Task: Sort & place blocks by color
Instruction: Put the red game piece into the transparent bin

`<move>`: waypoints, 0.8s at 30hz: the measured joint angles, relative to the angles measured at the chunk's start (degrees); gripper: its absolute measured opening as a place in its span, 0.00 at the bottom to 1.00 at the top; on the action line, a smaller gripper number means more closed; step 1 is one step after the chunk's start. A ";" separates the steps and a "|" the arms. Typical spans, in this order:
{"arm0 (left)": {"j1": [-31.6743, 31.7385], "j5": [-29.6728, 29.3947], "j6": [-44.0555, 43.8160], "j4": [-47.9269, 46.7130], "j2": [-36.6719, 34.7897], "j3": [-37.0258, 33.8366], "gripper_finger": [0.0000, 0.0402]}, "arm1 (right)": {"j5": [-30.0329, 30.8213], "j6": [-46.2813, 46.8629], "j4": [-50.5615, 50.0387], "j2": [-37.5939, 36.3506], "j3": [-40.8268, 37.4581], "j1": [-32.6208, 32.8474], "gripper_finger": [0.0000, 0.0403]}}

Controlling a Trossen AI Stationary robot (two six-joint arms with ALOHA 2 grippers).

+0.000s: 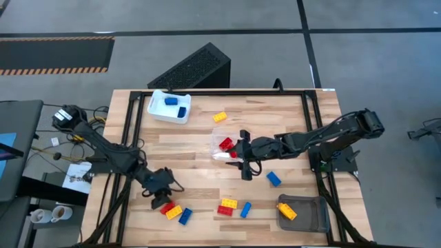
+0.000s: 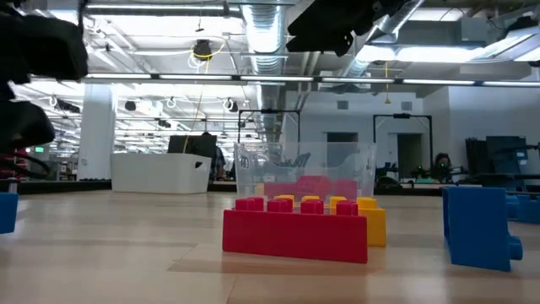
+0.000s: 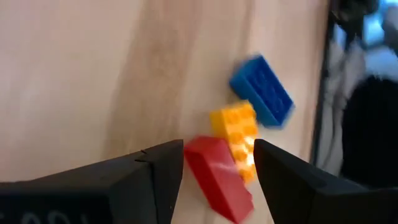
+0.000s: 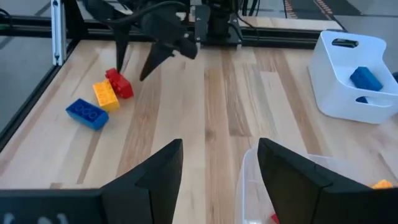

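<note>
Your left hand (image 1: 161,200) hangs low over the near-left of the bench (image 1: 186,148), fingers parted astride a red block (image 3: 216,177) that touches a yellow block (image 3: 237,130) beside a blue block (image 3: 262,91), not yet gripped. Your right hand (image 1: 242,160) hovers spread and empty by the clear tray (image 1: 222,147) holding red; blue blocks sit in the white tray (image 1: 167,110), yellow in the grey tray (image 1: 306,213). No writing is legible.
</note>
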 joint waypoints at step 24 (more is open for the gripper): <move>-3.71 4.13 5.52 -24.70 21.77 21.41 0.44 | -0.13 1.44 0.20 0.02 0.00 0.93 0.57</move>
